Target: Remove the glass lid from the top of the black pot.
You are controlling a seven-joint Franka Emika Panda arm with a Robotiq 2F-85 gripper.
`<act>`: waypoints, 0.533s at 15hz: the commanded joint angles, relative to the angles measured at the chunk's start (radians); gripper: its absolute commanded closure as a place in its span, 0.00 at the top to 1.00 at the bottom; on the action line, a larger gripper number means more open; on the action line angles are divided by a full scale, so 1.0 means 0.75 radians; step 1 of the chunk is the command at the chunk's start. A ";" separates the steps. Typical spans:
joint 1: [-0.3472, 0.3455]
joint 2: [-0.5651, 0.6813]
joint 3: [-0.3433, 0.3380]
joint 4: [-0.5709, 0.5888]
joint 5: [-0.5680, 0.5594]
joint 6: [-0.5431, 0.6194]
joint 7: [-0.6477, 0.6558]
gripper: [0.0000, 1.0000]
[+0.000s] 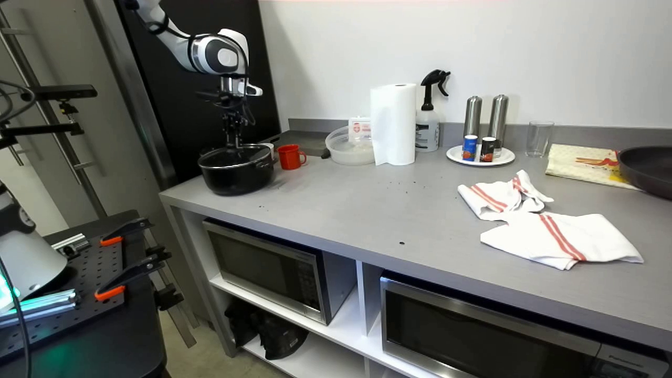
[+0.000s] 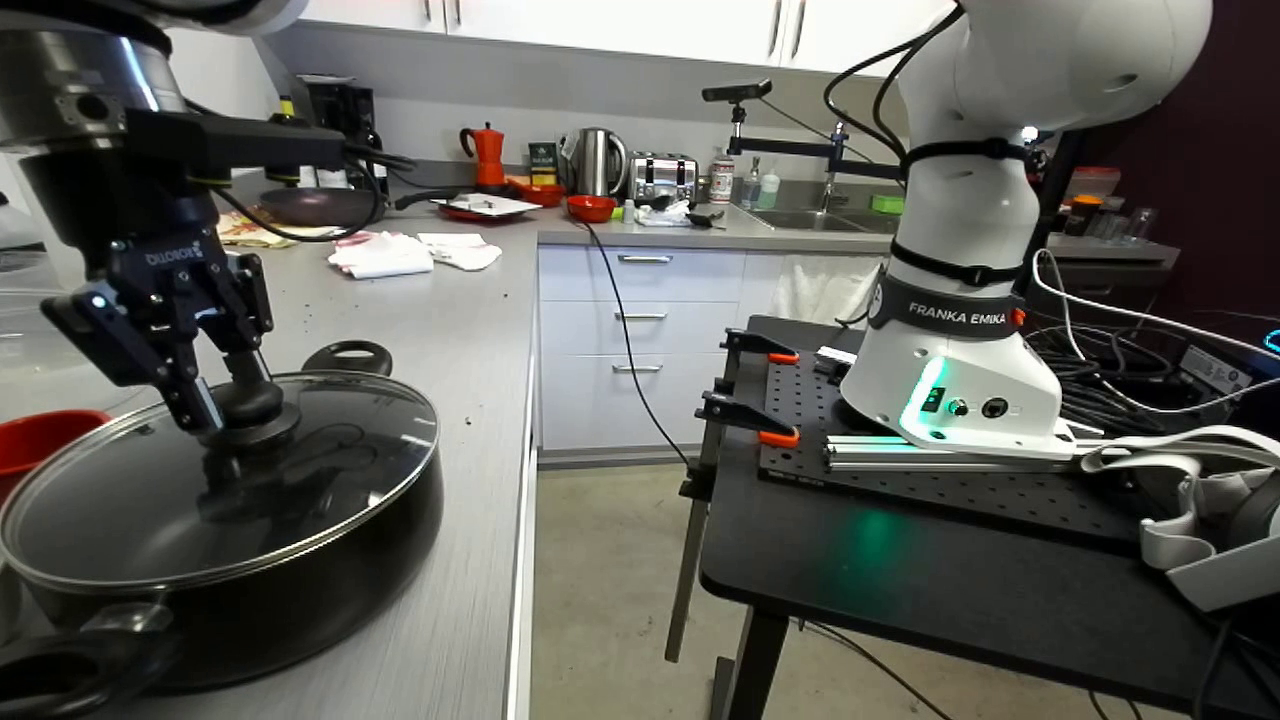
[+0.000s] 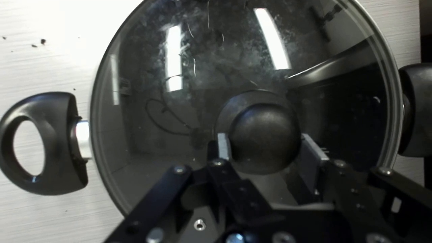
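Wrist view: tool (image 3: 265, 147), grasping the glass lid (image 3: 233, 77) by its knob (image 3: 265, 135), the two pads (image 3: 223, 146) lying one against each side. Lid: round, clear, edged in thin metal, smudged, showing reflected strip lights; knob dark, domed, at centre. In both exterior views the lid sits on the black pot (image 1: 236, 179), rim upon rim. Pot: wide, upright, with two side handles (image 3: 60, 145) at opposite edges; it stands near a corner of the grey tabletop (image 1: 341, 210).

Also on the tabletop, in an exterior view: red mug (image 1: 289, 157), upright, just beside the pot; clear plastic tub (image 1: 341, 157); paper towel roll (image 1: 394, 126), standing; spray bottle (image 1: 428, 126), black trigger head, beside the roll; white plate (image 1: 454, 154), bearing a blue canister (image 1: 470, 148) and a black canister (image 1: 487, 149); two steel mills (image 1: 473, 116), upright, just behind these; drinking glass (image 1: 538, 140); cream printed cloth (image 1: 572, 160); black pan (image 1: 651, 169), partly out of frame; two white towels (image 1: 593, 236), red-striped, rumpled. Beneath: two microwaves (image 1: 262, 266), shelved.
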 commanded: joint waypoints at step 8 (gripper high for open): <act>0.004 -0.061 0.003 -0.013 0.014 -0.043 0.002 0.25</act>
